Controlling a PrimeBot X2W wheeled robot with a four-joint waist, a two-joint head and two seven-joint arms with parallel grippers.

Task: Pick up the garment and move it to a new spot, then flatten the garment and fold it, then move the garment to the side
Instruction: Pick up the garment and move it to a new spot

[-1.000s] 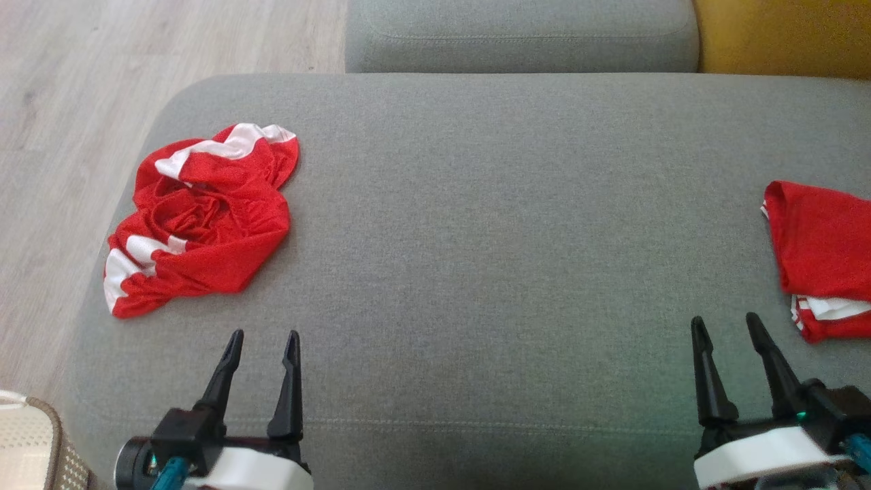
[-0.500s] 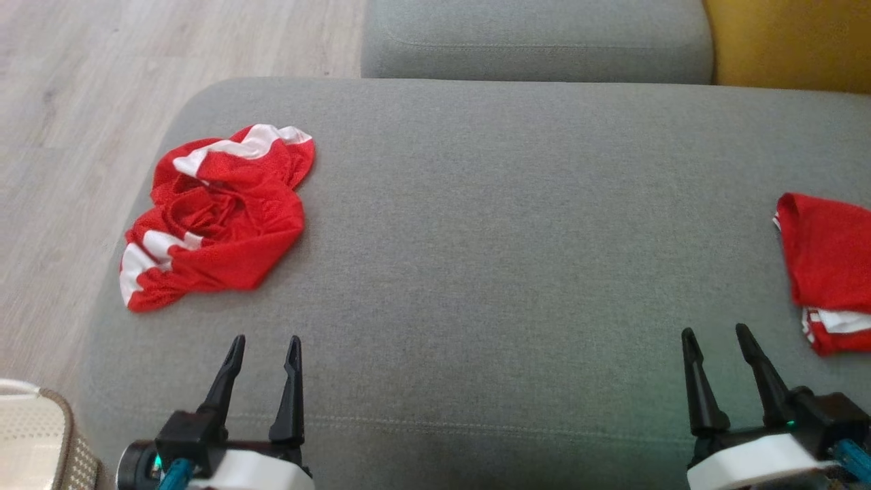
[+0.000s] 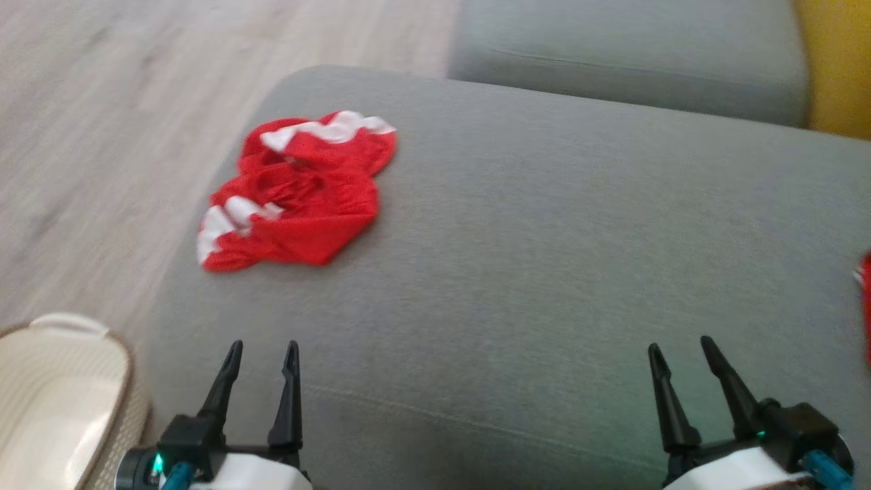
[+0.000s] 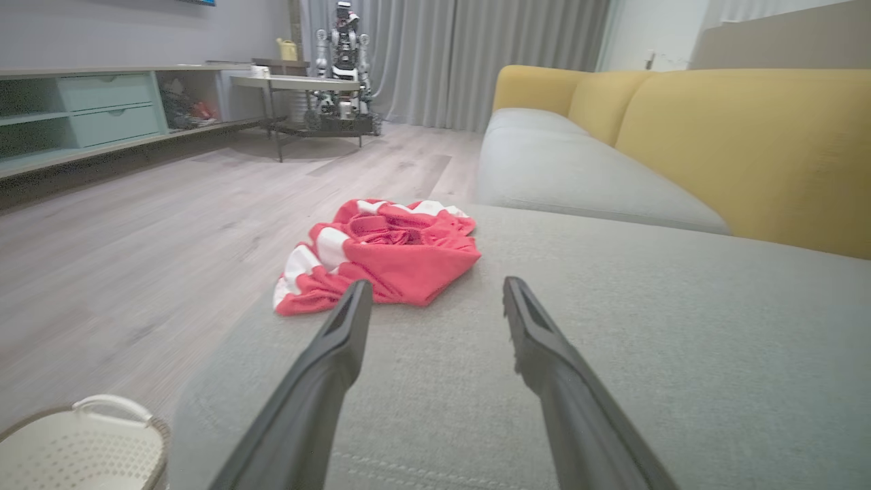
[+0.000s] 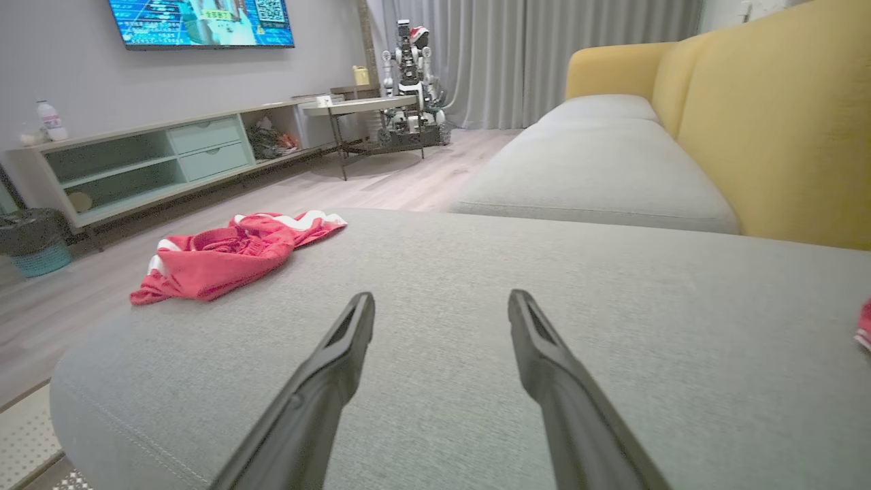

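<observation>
In the head view the crumpled red-and-white garment (image 3: 299, 197) lies in the upper left of the frame, on the grey sofa seat (image 3: 544, 272) close to its rounded left corner, with pale wood floor (image 3: 102, 136) beyond it. The left gripper (image 3: 264, 346) sits at the lower left and the right gripper (image 3: 680, 344) at the lower right, each with its two dark fingers spread and nothing between them, both well apart from the garment. A cream basket (image 3: 61, 381) shows at the bottom left corner, and a sliver of another red cloth (image 3: 865, 299) at the right edge (too little of it to tell its shape). In the left wrist view the garment lies just left of centre, ahead of the parted fingers and not touching them, with the basket in the lower left corner and a yellow backrest (image 4: 748, 150) at the right. In the right wrist view the garment is at the middle left near the seat's far edge, the released fingers point over bare grey fabric, and a wall screen (image 5: 204, 20) is at the upper left.
</observation>
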